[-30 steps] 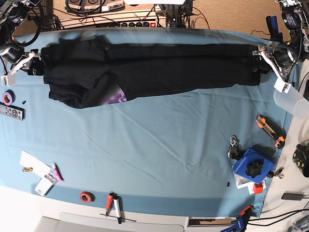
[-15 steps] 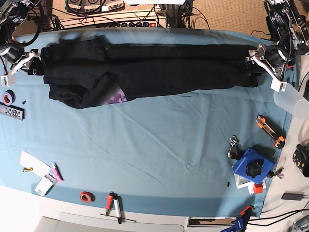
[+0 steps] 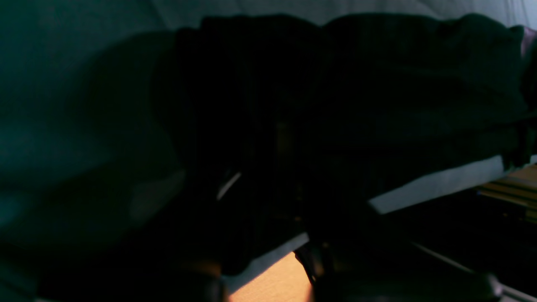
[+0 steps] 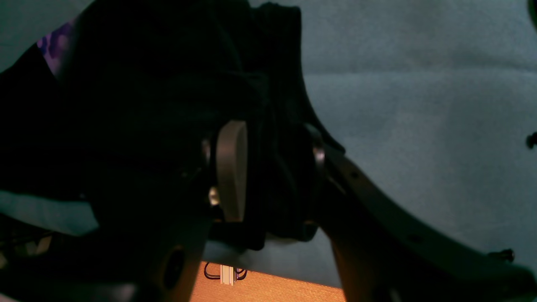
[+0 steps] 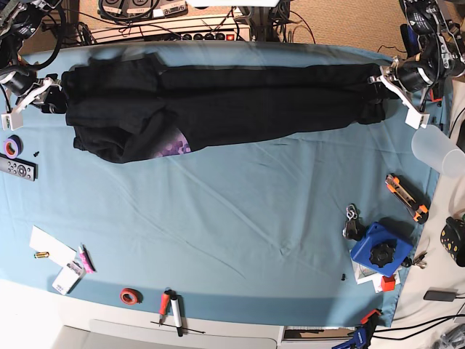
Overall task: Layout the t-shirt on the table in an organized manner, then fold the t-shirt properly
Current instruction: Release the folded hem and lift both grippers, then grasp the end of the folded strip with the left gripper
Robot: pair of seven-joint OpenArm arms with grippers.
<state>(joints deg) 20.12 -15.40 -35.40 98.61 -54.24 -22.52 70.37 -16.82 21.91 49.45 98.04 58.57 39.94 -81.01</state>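
A: Where does the t-shirt [image 5: 218, 102] lie?

B: Across the 12 o'clock part of the surface [image 5: 232, 218], drawn out in a long black band from 9 toward 3 o'clock. At its 9 o'clock end the cloth bunches, and a patch of purple print [image 5: 174, 145] shows at the lower edge.

A: Right gripper [image 5: 45, 91]?

B: At the 9 o'clock end of the shirt in the base view. Its wrist view shows black fabric bunched between the fingers [image 4: 230, 167], which stand part open; the purple print peeks out at 10 o'clock there.

A: Left gripper [image 5: 383, 78]?

B: At the 3 o'clock end, against the shirt's edge. Its wrist view is very dark and blurred: black cloth fills the frame over the blue surface. Its fingers are pinching the fabric.

A: Anything else about?

B: Red tape roll [image 5: 131, 296] and a red-handled tool [image 5: 166, 304] near 6 o'clock, a blue block [image 5: 378, 247] with a black knob toward 4 o'clock, an orange-and-black cutter [image 5: 405, 196] above it.
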